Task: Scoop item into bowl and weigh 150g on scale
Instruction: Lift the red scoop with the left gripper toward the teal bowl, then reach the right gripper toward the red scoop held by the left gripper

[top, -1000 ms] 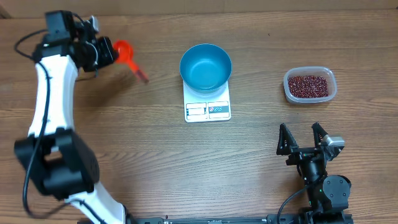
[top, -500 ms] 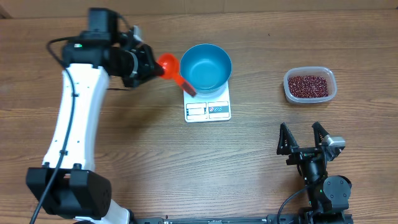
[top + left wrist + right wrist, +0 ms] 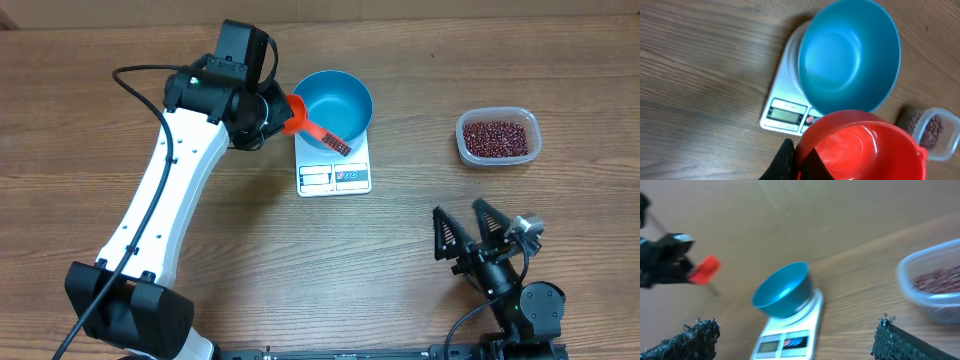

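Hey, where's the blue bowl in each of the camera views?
Overhead: bowl top centre, on the scale.
Left wrist: bowl upper right, beyond the scoop.
Right wrist: bowl just left of centre.
Shared landmark: the white scale under the bowl in all three.

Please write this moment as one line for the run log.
left gripper: shut on scoop, at bowl rim | scoop: empty | bowl: empty, on scale | beans: in tub | right gripper: open, holds nothing

An evenly lit brown wood-grain table (image 3: 450,60) fills the view.
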Controlling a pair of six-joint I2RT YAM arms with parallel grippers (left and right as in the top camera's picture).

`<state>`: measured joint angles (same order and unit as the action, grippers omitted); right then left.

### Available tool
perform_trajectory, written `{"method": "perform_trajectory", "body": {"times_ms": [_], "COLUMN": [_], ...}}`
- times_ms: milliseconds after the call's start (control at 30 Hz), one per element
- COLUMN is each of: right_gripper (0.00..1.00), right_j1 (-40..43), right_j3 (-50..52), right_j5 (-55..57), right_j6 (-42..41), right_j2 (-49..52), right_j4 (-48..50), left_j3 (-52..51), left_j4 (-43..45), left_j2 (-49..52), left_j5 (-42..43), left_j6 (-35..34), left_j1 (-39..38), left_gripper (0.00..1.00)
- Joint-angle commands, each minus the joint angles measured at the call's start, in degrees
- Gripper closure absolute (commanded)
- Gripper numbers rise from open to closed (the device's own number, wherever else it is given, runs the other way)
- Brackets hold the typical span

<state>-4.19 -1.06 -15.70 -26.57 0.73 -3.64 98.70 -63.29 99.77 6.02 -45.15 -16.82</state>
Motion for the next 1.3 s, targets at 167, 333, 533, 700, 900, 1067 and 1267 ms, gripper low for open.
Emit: {"method": "perform_trajectory", "body": {"times_ms": [167,333,533,700,900,1067,1267], "right_gripper": [0.0,0.0,0.0,0.0,0.0,0.16,0.22], "right_j1": [-0.24,-0.24,-0.24,-0.24,-0.26,-0.96,-4.39], "right_j3": [-4.81,-15.43,-32.41,-44.19,-45.99,-45.99,-45.99], "right_j5": [-9.14,-11.56,-17.25,-21.92,-28.26,-33.92,-31.85], "right_j6": [-9.03,-8.94,-5.97,-6.03,-10.23,-13.4,-17.86], "right_j2": [2.99,13.6,30.51,42.6,51.41,57.59,62.58], "right_j4": [0.11,-4.42,-16.26,-26.14,-20.15,-14.43,-8.76], "left_j3": [-0.37,-0.37,-0.37,-0.37,-0.37,-0.37,-0.37], "left_j4": [2.23,2.64,2.49,2.51,2.23,0.79,-1.86], "left_j2": [0.31,0.52,0.61,0.7,0.72,0.9,1.07], "left_j5": [-3.67,-3.67,-3.63,-3.02,-1.51,0.0,1.16], "left_j6": [-1.79,-1.81,-1.81,-2.01,-5.16,-9.77,-14.95], "left_j1": [-0.5,-0.59,-0.63,-1.14,-1.7,-2.75,-5.07], "left_gripper": [0.96,0.96,0.96,0.96,0.96,0.96,0.96]}}
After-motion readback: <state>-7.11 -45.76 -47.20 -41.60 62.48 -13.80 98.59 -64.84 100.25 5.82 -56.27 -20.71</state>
